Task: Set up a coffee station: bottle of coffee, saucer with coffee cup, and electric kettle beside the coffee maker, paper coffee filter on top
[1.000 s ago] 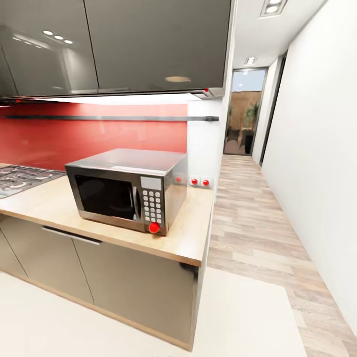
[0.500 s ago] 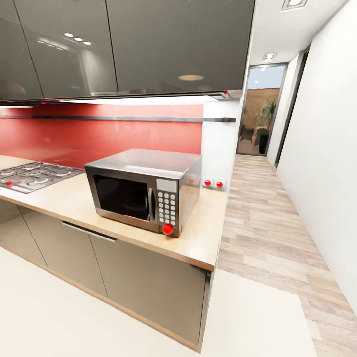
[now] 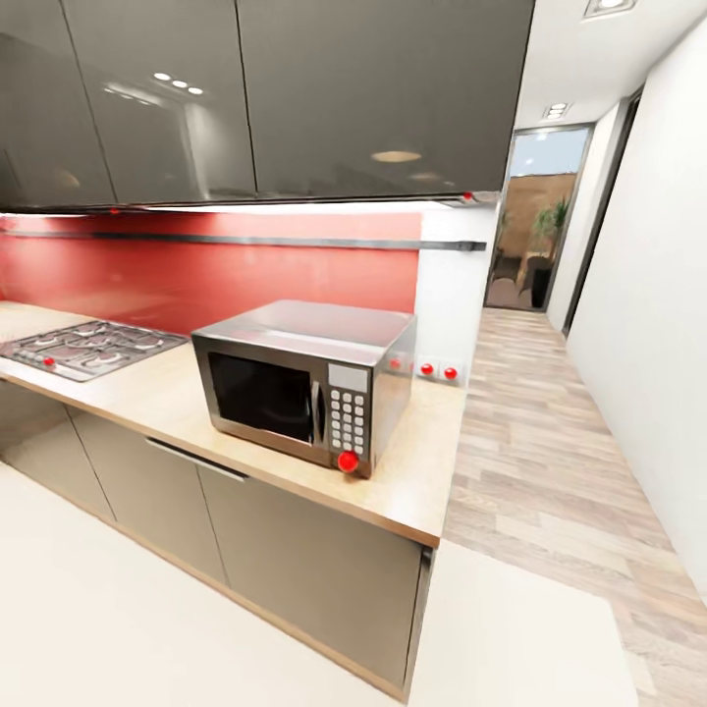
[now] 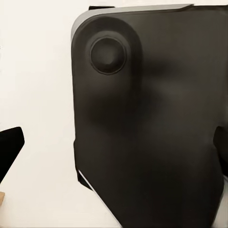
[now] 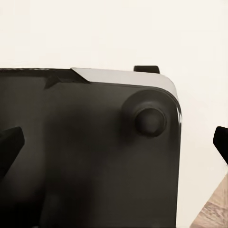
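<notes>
Head view: microwave (image 3: 309,383) on kitchen countertop (image 3: 412,486).

kitchen countertop (image 3: 412,491) | left end cut off | gas hob (image 3: 88,346) partly cropped

kitchen countertop (image 3: 412,481) | light tan wood-look | grey cabinet fronts below

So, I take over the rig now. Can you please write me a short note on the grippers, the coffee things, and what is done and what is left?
Left gripper: open, empty.
Right gripper: open, empty.
The light tan wood-look kitchen countertop is ahead. On it stand a steel microwave and a gas hob.
Done: nothing I can confirm from these views.
Left: probably every placement step. Locate the coffee things first.
</notes>
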Motion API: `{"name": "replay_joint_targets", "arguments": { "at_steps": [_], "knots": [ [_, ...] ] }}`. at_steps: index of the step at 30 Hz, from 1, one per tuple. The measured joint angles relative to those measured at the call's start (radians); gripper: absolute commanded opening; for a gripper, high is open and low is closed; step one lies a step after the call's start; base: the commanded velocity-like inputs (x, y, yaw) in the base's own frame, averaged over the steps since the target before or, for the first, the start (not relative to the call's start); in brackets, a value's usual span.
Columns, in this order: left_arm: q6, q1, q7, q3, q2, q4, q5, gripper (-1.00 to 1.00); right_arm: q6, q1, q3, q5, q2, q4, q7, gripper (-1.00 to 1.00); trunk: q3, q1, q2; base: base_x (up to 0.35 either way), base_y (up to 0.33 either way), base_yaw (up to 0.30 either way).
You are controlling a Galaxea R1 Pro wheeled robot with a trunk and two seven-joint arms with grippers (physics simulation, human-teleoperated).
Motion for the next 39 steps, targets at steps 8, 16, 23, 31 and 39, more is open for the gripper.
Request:
{"name": "replay_joint_targets", "arguments": {
  "at_steps": [8, 16, 23, 31, 39],
  "knots": [
    [0.001, -0.004, 0.001, 0.0, 0.007, -0.002, 0.001, 1.0, 0.0, 0.0, 0.0, 0.0, -0.001, 0.0, -0.001, 1.0, 0.021, -0.031, 0.056, 0.0, 0.0, 0.275],
    [-0.002, -0.006, 0.002, 0.0, 0.002, -0.003, 0.001, 1.0, 0.0, 0.0, 0.0, 0.0, -0.002, 0.0, -0.001, 1.0, 0.041, -0.061, 0.112, 0.0, 0.0, 0.276],
    [-0.001, -0.008, 0.006, 0.165, 0.046, -0.003, 0.001, 1.0, 0.0, 0.0, 0.0, 0.0, -0.002, 0.001, -0.001, 1.0, 0.058, -0.088, 0.161, 0.0, 0.0, 0.276],
    [-0.005, -0.008, 0.003, 0.262, 0.063, -0.003, -0.007, 1.0, 0.0, 0.0, 0.0, 0.0, -0.002, 0.001, -0.001, 1.0, 0.078, -0.119, 0.217, 0.0, 0.0, 0.276],
    [-0.005, -0.008, 0.002, 0.261, 0.059, -0.003, -0.011, 1.0, 0.0, 0.0, 0.0, 0.0, -0.002, 0.0, -0.001, 1.0, 0.098, -0.15, 0.273, 0.0, 0.0, 0.275]
  ]
}}
